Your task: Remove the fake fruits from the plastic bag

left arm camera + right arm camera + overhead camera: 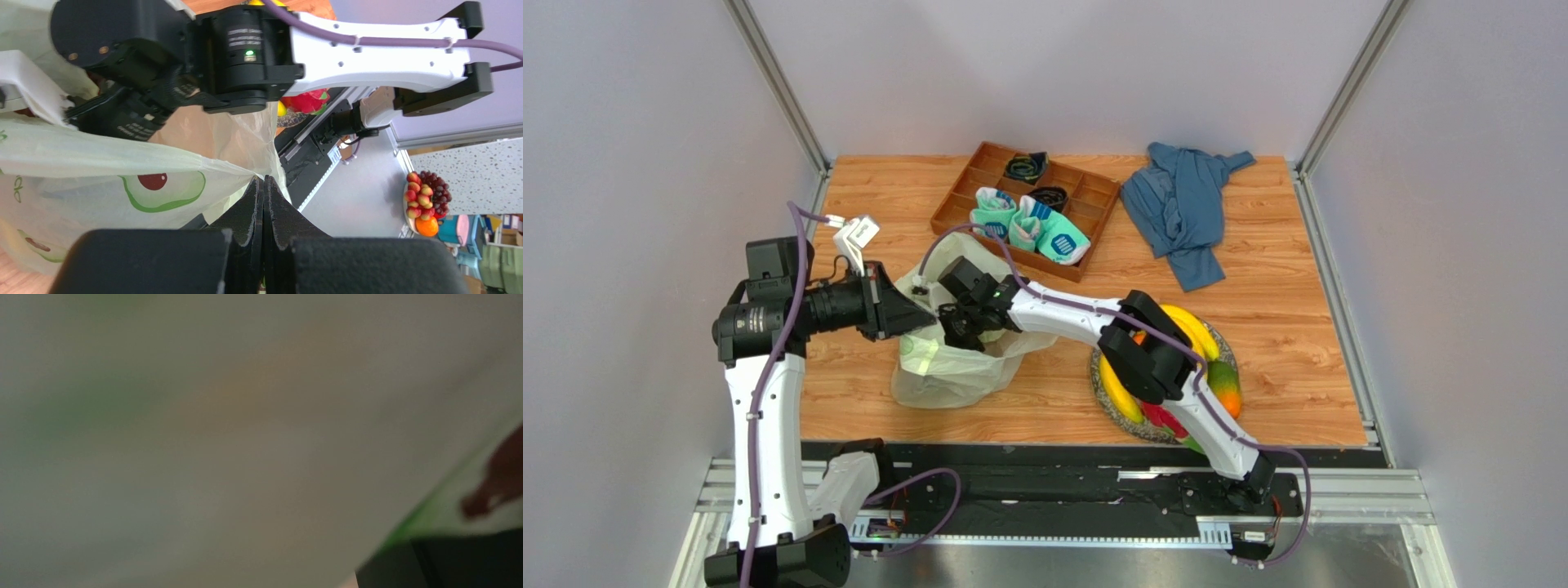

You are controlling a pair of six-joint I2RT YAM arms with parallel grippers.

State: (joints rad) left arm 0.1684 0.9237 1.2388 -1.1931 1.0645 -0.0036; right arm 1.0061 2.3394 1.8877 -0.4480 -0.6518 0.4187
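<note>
The pale yellow-green plastic bag (946, 368) lies crumpled on the table's left half, its mouth facing up. My left gripper (913, 321) is shut on the bag's rim, and the film runs right into the closed tips (264, 180). My right gripper (957, 326) reaches down into the bag's mouth. Its fingers are mostly hidden, and the right wrist view shows blurred bag film (245, 429) and a dark part of a finger. Fake fruits lie on a woven plate (1225, 346) under the right arm: yellow bananas (1193, 328), a mango (1225, 386) and a pink dragon fruit (1166, 422). No fruit shows inside the bag.
A wooden tray (979, 165) with rolled teal-white socks (1028, 228) stands behind the bag. A blue garment (1183, 202) lies at the back right. The right arm (380, 46) stretches across over the bag from the plate side. Metal rails border the table.
</note>
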